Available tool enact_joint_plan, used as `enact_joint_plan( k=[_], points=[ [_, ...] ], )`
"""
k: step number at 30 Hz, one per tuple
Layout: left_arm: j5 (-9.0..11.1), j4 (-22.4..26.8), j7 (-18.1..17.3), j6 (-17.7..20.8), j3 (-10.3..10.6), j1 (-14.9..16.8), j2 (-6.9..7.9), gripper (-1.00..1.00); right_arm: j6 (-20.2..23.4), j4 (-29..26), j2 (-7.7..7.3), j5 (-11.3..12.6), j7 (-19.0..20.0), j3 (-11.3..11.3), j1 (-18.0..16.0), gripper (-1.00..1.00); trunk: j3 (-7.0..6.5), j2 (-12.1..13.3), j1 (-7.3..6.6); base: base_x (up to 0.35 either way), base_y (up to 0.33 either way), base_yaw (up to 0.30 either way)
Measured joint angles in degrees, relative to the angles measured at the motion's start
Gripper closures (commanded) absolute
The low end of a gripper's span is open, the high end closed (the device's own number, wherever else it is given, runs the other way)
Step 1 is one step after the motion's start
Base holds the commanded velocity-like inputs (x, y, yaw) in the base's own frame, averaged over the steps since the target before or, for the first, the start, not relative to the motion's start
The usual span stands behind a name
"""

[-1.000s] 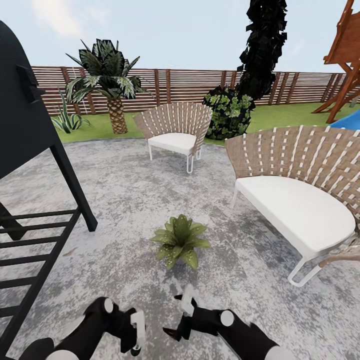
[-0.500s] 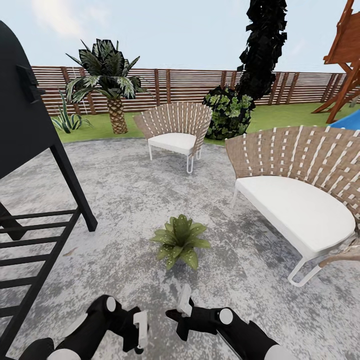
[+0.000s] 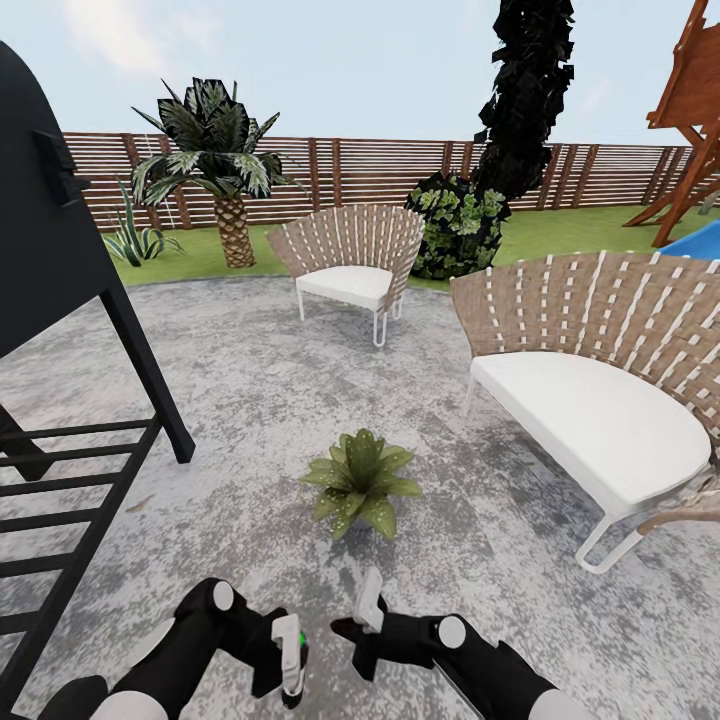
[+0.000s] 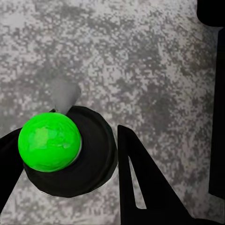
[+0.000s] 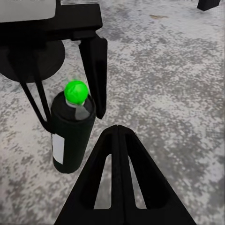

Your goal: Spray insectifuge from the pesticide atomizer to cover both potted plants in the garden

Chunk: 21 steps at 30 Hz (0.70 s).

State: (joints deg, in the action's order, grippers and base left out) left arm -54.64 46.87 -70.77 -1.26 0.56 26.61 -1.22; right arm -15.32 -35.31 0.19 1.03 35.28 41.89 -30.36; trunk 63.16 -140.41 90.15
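My left gripper point(image 3: 288, 662) is shut on the pesticide atomizer point(image 5: 71, 137), a dark bottle with a white label strip and a bright green ball on its top point(image 4: 49, 140). The left gripper's black fingers point(image 5: 95, 70) straddle the bottle's upper body. My right gripper point(image 3: 362, 615) hangs just beside it, fingers together with nothing between them point(image 5: 117, 133). One potted plant point(image 3: 360, 483), a low rosette of speckled green leaves, sits on the grey stone patio point(image 3: 260, 400) a short way in front of both grippers.
A black metal grill frame point(image 3: 70, 300) stands close on the left. A woven chair with a white cushion point(image 3: 590, 420) is at the right, another point(image 3: 350, 270) further back. Palm point(image 3: 215, 150), agave point(image 3: 135, 240), bush point(image 3: 460, 225) and slatted fence point(image 3: 370, 165) border the lawn.
My left gripper has shifted a little to the right and turned, so the bottle's green top now shows in the head view. The right gripper's fingers drew together.
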Motion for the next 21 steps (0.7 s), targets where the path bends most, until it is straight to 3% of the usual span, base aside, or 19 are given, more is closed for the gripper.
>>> enact_joint_plan(
  k=[5, 16, 21],
  points=[
    [1.5, 0.0, 0.2, -0.7, 0.0, 0.1, -0.07, 1.0, 0.0, -0.5, 0.0, -0.1, 1.4, 0.0, 0.0, 1.0, 0.0, 0.0, 0.0, 0.0, 0.0, 0.0],
    [1.8, 0.1, 0.2, -0.8, 0.1, 0.2, -0.16, 1.0, 0.0, -0.5, 0.0, -0.1, 2.7, 0.0, 0.0, 1.0, 0.0, 0.0, 0.0, 0.0, 0.0, 0.0],
    [5.2, 0.0, -0.1, -0.9, 0.3, 0.2, -0.24, 1.0, 0.0, -0.5, 0.0, -0.1, 2.7, 0.0, 0.0, 1.0, 0.0, 0.0, 0.0, 0.0, 0.0, 0.0]
  ],
)
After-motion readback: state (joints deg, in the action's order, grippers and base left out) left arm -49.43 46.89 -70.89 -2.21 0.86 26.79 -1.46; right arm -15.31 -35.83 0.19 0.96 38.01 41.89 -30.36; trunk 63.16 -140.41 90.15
